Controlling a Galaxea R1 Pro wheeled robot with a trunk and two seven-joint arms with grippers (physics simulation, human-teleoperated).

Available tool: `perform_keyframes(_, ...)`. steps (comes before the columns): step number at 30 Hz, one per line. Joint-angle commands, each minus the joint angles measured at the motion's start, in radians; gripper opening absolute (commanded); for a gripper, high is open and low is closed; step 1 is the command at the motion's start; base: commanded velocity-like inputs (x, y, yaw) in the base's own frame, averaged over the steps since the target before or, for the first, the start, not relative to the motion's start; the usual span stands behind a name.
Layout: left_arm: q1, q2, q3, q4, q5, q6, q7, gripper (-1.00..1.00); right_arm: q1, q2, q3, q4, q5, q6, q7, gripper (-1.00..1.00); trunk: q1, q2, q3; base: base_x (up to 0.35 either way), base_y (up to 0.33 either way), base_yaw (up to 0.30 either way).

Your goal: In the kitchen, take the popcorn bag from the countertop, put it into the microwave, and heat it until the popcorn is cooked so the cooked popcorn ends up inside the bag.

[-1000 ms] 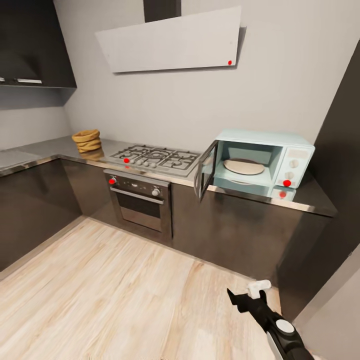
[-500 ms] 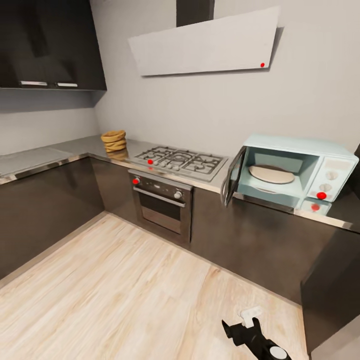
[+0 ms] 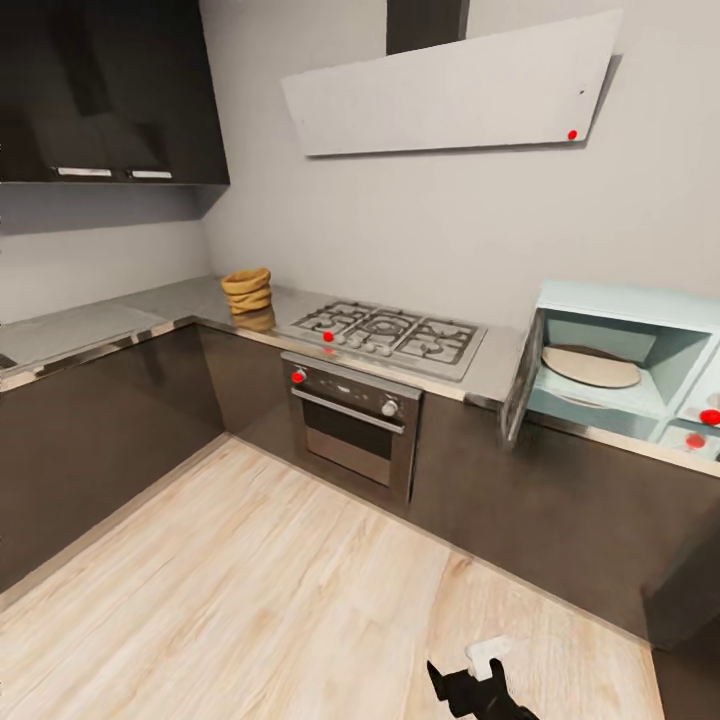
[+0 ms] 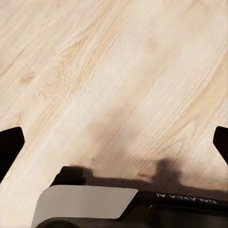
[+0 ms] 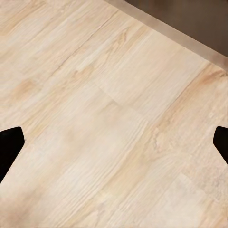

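Well, both claws hang wide open and empty over the pale wood plank floor (image 3: 250,590), the right gripper (image 5: 114,142) near the dark cabinet base. Approach step, I'd judge: the crumpled golden-brown popcorn bag (image 3: 247,291) sits on the grey metallic countertop (image 3: 120,322), left of the gas hob (image 3: 392,333); the mint-blue microwave (image 3: 625,365) stands open beyond. Next: roll closer and reach.

text: "GALAXEA" — partly cut off, upside down | on: dark robot body (image 4: 180,209) — left wrist view

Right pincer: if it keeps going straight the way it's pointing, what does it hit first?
The pale wood plank floor. The right pincer points down at bare planks with its fingers spread wide and nothing between them; how far off the floor lies cannot be judged.
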Motion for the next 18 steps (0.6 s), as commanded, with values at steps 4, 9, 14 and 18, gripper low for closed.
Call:
perform_keyframes(4, -0.001, 0.000, 0.002, 0.001, 0.001, -0.003, 0.000, 1.00, 0.000, -0.004, -0.001, 0.010, -0.003, -0.007, -0.006, 1.00, -0.015, 0.028, 0.012, 0.211, 0.319, 0.000)
perform_keyframes(9, -0.001, 0.000, 0.002, 0.001, 0.001, -0.003, 0.000, 1.00, 0.000, -0.047, -0.074, 0.202, -0.002, -0.133, -0.008, 1.00, -0.034, 0.063, 0.027, 0.195, 0.321, 0.000)
perform_keyframes(14, -0.001, 0.000, 0.002, 0.001, 0.000, -0.003, 0.000, 1.00, 0.000, -0.051, -0.093, 0.249, -0.002, -0.170, -0.010, 1.00, -0.053, 0.098, 0.043, 0.194, 0.321, 0.000)
perform_keyframes(18, -0.001, 0.000, 0.002, 0.001, 0.000, -0.003, 0.000, 1.00, 0.000, -0.049, -0.094, 0.255, -0.002, -0.177, -0.010, 1.00, -0.069, 0.126, 0.056, 0.194, 0.321, 0.000)
